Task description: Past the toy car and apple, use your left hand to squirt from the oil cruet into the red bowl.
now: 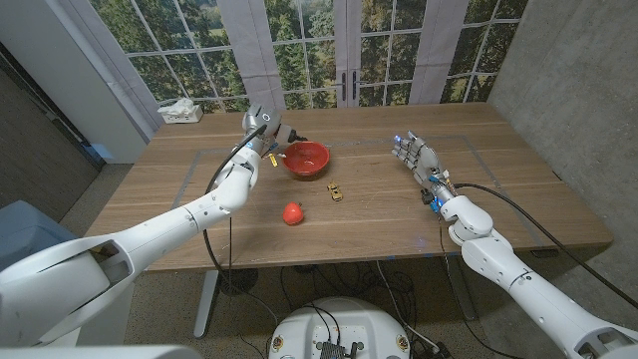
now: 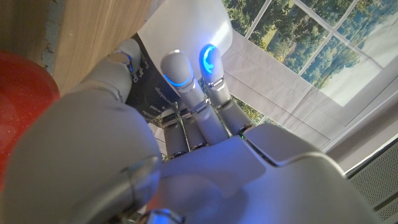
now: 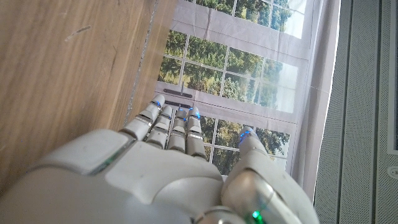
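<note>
Left hand raised beside red bowl, gripping cruet

Soft light falls on the table in front of a cloth backdrop printed with windows, leaving the wood evenly lit with faint shadows. The head view bends outward at its edges. Up close, the left hand is blurred, with small blue lights glowing.

A lab-like room: wooden table, concrete wall, cloth backdrop printed with windows.
</note>
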